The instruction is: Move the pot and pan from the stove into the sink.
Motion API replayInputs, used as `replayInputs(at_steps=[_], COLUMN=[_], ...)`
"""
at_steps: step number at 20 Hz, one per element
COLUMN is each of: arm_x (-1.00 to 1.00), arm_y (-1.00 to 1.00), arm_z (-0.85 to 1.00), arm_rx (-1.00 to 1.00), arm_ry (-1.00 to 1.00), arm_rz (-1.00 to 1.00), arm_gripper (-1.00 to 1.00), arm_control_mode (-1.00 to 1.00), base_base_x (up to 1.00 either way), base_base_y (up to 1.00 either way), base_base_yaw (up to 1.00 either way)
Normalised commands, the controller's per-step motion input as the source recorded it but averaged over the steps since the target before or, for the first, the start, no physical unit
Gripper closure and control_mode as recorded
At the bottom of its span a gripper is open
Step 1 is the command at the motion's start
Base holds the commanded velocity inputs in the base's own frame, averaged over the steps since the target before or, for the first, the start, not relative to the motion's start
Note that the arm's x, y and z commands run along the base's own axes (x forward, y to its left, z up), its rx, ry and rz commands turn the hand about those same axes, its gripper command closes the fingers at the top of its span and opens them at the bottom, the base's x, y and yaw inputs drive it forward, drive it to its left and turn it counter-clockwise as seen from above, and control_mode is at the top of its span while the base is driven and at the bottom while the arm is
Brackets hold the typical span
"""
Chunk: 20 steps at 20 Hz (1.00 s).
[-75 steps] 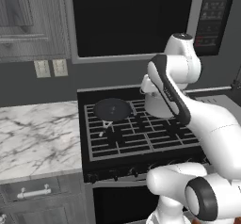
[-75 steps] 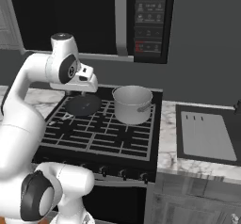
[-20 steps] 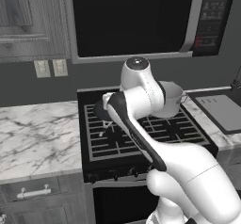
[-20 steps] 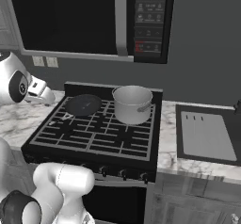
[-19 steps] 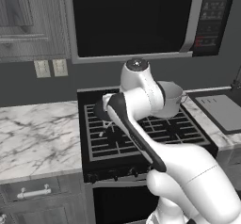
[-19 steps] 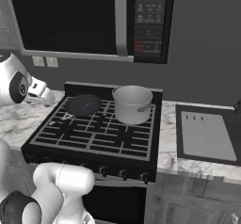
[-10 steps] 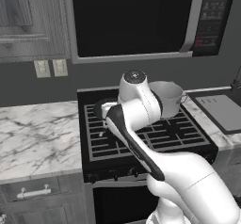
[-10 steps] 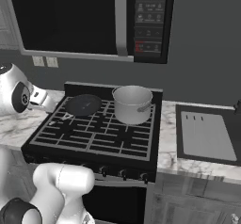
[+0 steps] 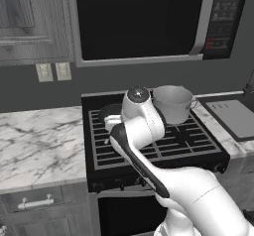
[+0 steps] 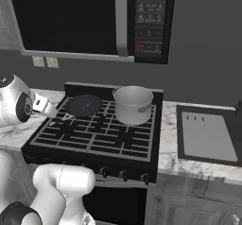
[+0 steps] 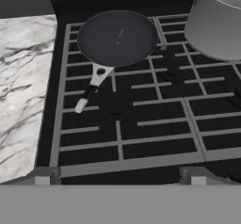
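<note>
pan (image 11: 117, 37) on stove (image 11: 141, 124) rear-left burner, shallow, round, dark grey | thin pale handle (image 11: 90, 89) runs its long axis toward 7 o'clock in hand view | pot (image 10: 133, 105) silvery, upright, rear right grates, at 3 o'clock of pan | sink (image 10: 208, 136) on counter at stove's 3 o'clock | tool (image 11: 120, 177) tips wide apart, holding nothing

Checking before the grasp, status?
Gripper open, holding nothing, above stove front. Pan and pot on rear burners. Sink to the right. Nothing blocking the pan.
</note>
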Motion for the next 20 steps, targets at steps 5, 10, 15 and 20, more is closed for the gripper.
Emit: replayInputs(at_steps=[5, 10, 15, 20], arm_x=[0.27, 0.35, 0.38, 0.39], arm_y=[0.13, 0.21, 0.19, 0.15], arm_z=[-0.26, -0.28, -0.23, -0.23], arm_rx=[0.00, 0.00, 0.00, 0.00], arm_ry=[-0.04, -0.03, -0.04, -0.03], arm_rz=[-0.02, -0.04, -0.04, -0.04], arm_gripper=[-1.00, -1.00, -1.00, -1.00], arm_control_mode=[-1.00, -1.00, -1.00, -1.00], base_base_x=[0.00, 0.00, 0.00, 0.00], base_base_y=[0.00, 0.00, 0.00, 0.00], base_base_yaw=[0.00, 0.00, 0.00, 0.00])
